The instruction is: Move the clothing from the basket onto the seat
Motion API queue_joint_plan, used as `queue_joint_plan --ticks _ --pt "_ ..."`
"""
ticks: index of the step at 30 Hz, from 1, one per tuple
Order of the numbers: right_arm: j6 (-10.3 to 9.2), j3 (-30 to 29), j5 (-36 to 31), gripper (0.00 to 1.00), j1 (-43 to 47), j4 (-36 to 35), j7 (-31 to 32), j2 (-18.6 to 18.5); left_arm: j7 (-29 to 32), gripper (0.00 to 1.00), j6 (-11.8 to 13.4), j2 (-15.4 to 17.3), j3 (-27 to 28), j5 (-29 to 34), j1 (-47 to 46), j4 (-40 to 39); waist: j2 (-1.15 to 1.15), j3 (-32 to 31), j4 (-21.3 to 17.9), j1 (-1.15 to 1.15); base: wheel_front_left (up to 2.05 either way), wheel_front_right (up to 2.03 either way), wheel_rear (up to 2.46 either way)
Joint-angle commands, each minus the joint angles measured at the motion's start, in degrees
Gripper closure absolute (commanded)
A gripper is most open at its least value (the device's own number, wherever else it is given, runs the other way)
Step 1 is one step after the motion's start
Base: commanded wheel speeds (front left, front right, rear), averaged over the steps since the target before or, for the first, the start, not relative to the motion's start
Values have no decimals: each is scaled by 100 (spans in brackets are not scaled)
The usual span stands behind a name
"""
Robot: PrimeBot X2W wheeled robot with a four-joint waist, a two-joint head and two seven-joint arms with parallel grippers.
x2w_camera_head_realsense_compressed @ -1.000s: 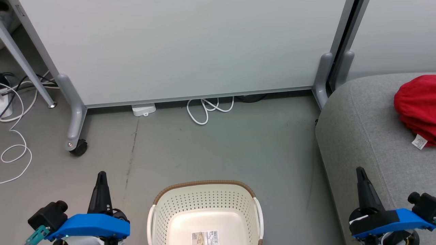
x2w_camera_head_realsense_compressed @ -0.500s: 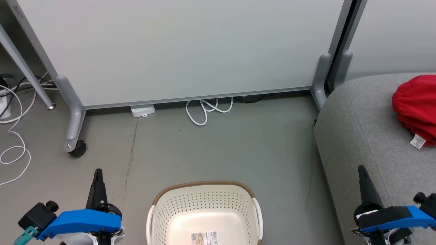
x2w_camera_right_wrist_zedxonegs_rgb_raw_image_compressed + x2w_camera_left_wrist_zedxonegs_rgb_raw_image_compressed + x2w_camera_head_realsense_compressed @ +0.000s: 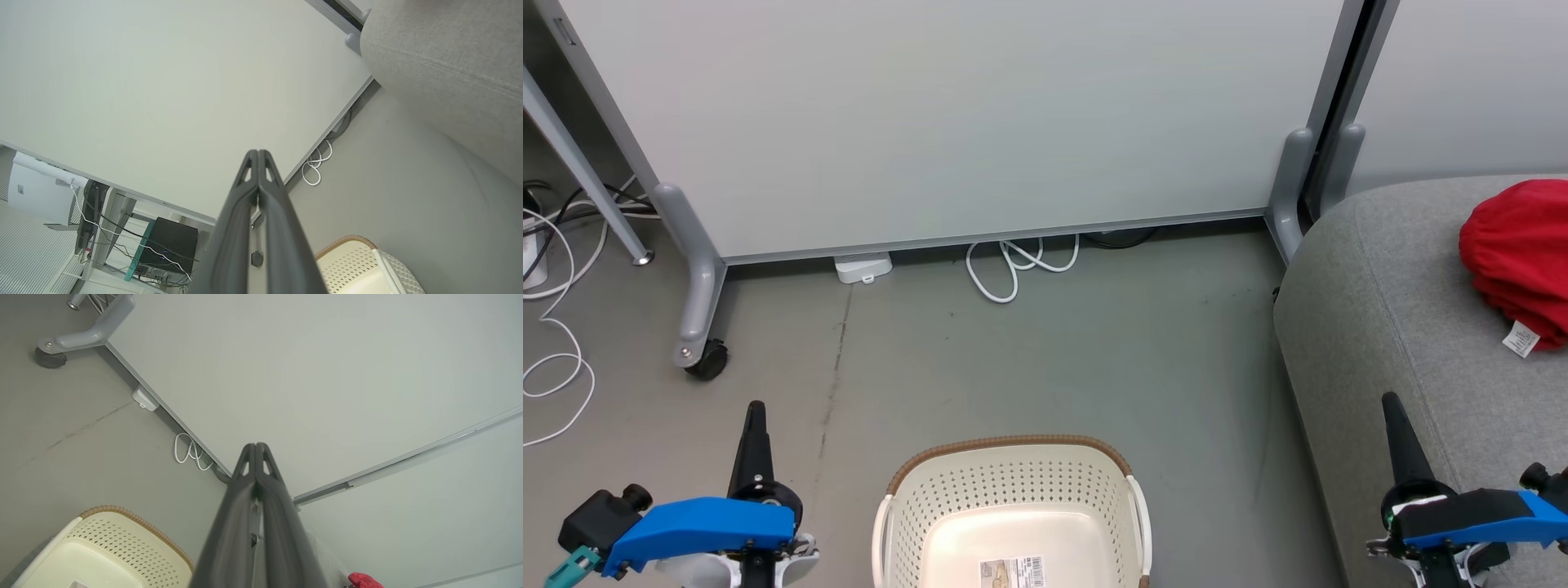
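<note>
The cream basket [image 3: 1013,474] with its brown rim stands on the floor at the bottom centre, and nothing but a barcode sticker [image 3: 1013,570] shows inside it. Red clothing [image 3: 1515,261] with a white tag lies bunched on the grey seat [image 3: 1388,327] at the right edge. My left gripper [image 3: 756,408] is shut and holds nothing, over the floor left of the basket [image 3: 102,547]. My right gripper [image 3: 1390,402] is shut and holds nothing, over the seat's front left part. Both wrist views show the fingers pressed together: left [image 3: 255,447], right [image 3: 258,153]. The seat [image 3: 441,61] and basket [image 3: 359,261] also appear in the right wrist view.
A wheeled white partition [image 3: 947,114] stands behind, its castor foot [image 3: 707,359] at the left. A white cable loop [image 3: 1013,265] and a small white box [image 3: 862,265] lie under its lower edge. More loose cables [image 3: 556,327] trail at the far left.
Both grippers have kept about the same height and stayed shut. The head camera has shifted a little, sliding the scene leftward. The basket and clothing have not moved.
</note>
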Motion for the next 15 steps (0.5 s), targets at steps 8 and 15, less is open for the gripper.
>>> queue_joint_plan --ticks 8,15 --pt "2 -30 585 100 -171 -70 138 -19 144 100 -10 17 77 -562 -166 -97 0 -8 -13 0 0 0 0" --pt "2 -47 987 100 -186 -66 242 -20 242 100 -11 18 112 -967 -183 -116 0 -15 -25 0 0 0 0"
